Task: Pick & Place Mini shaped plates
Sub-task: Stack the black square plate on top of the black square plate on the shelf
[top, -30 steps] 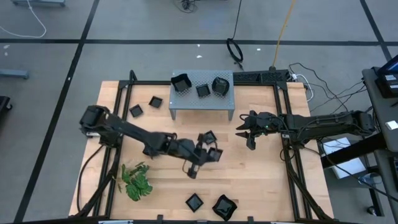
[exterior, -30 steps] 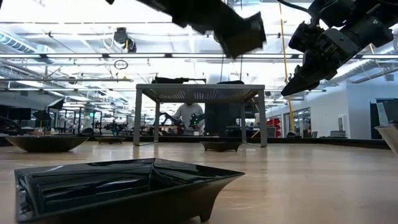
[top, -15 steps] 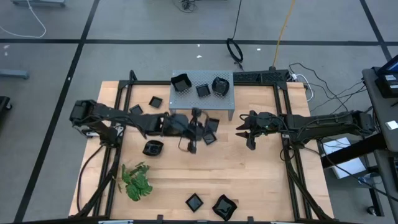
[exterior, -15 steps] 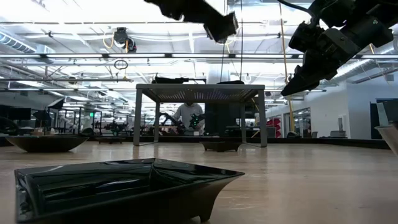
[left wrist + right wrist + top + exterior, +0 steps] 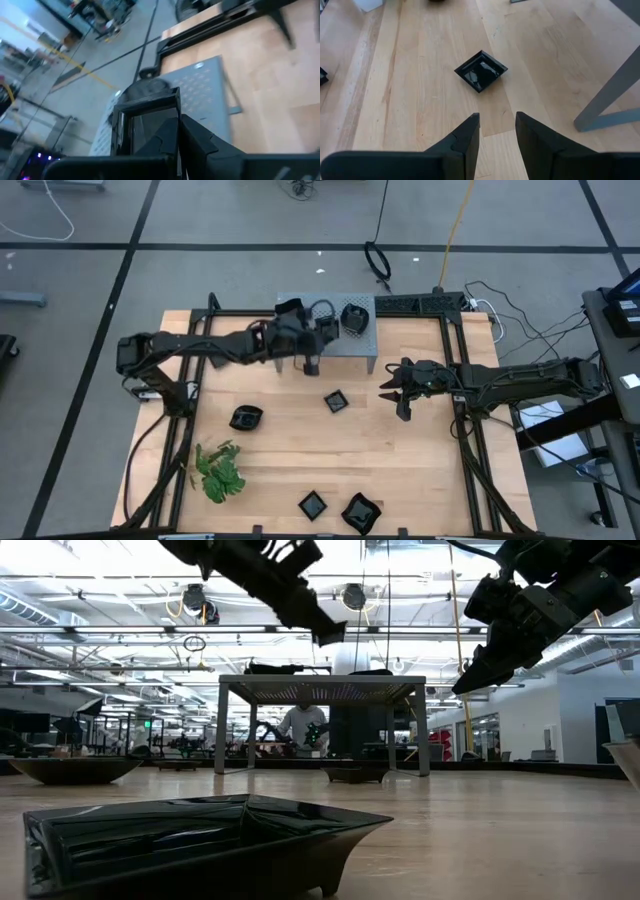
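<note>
Wooden tabletop [image 5: 400,470] w/ black frame rails is seen from above; grey perforated stand [image 5: 330,345] sits at the far edge, centre.

Progress (judged): partly done. On the stand top, 2 mini shaped plates are visible: 1 rounded plate [image 5: 354,315] toward its right end, 1 square plate [image 5: 291,310] at its left end, partly under the left arm. Others may be hidden by the arm; cannot be told.

Left gripper [image 5: 310,362] is positioned over the stand's near edge. Fingers are clamped on a square plate [image 5: 147,127], held edge-on, per the left wrist view. Placement not yet made.

Still on the tabletop, approx. 6 seen:
- 1 small square plate [image 5: 336,401] near centre, also in the right wrist view [image 5: 481,71].
- 1 rounded plate [image 5: 245,418] left of centre.
- 2 plates at the near edge [image 5: 313,504] and [image 5: 360,513].
- 2 appear to lie toward the far-left corner, mostly covered by the left arm; count uncertain.

Right gripper [image 5: 392,392] hangs above the table right of centre, jaws apart, nothing held; centre plate lies just ahead of it.

Other items: green leafy sprig [image 5: 220,470] toward the near-left corner, not in any path. Obstruction (judged): stand top is getting crowded, and the left arm spans the far-left plates.
</note>
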You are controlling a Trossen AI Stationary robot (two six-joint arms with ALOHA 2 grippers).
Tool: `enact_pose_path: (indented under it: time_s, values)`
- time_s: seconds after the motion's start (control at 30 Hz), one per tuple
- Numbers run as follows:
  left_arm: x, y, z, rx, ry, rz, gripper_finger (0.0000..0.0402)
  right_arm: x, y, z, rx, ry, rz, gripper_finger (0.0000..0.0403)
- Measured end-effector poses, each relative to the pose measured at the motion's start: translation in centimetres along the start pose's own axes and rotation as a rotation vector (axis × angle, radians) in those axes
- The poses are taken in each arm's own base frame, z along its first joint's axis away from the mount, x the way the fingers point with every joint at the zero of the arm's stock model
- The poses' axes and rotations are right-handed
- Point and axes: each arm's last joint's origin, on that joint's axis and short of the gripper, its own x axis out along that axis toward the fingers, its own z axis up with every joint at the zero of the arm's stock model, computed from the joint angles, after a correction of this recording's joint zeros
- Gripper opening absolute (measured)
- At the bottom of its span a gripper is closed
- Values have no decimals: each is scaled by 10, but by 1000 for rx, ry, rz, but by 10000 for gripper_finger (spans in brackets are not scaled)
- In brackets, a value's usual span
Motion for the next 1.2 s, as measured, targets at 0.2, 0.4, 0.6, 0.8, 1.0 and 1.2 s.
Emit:
enact_pose_path:
  time_s: [0.2, 0.4, 0.6, 0.8, 1.0, 1.2]
  values:
    - [4, 21, -15, -86, -5, -19, 7, 0, 0, 0, 0, 0, 0, 116]
    - [7, 29, -22, -124, -6, -26, 11, 0, 0, 0, 0, 0, 0, 116]
    - [21, 27, -30, -147, -2, -9, 14, 0, 0, 0, 0, 0, 0, 116]
    - [29, 27, -34, -144, -11, 10, 6, 0, 0, 0, 0, 0, 0, 116]
    - [29, 29, -36, -171, 29, 58, 18, 0, 0, 0, 0, 0, 0, 116]
    - [29, 27, -37, -179, 43, 48, 5, 0, 0, 0, 0, 0, 0, 116]
